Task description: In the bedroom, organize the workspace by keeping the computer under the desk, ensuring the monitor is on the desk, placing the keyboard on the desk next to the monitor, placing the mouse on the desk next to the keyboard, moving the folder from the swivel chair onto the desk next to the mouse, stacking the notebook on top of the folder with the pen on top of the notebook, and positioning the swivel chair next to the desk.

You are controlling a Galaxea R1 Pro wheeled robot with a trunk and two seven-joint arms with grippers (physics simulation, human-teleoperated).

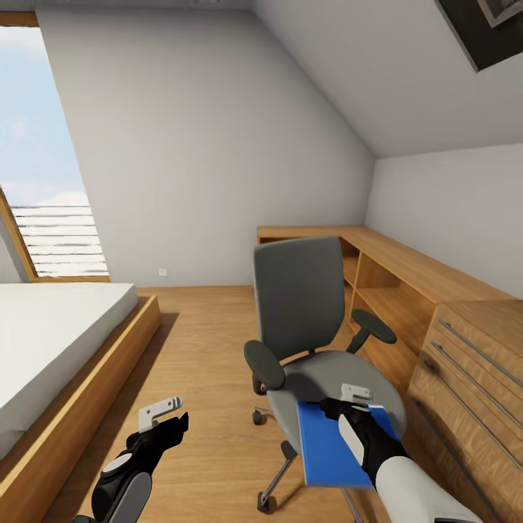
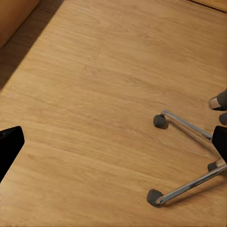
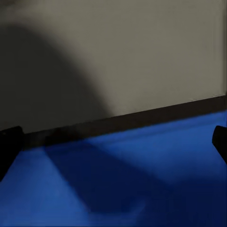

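Blue folder (image 1: pixel 330 443) lying on swivel chair (image 1: pixel 305 319) seat, overhanging near edge. Right claw (image 3: pixel 113 142) hovering directly above, fingers apart; left claw (image 1: pixel 161 415) idling, apart. Folder pickup likely underway; next, descending and pinching near edge.

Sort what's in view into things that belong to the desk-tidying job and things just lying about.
Belongs to the job:
- folder, lying on the seat
- swivel chair
- right hand, over the folder

Just there:
- bed
- wooden shelf unit
- drawer chest
- window
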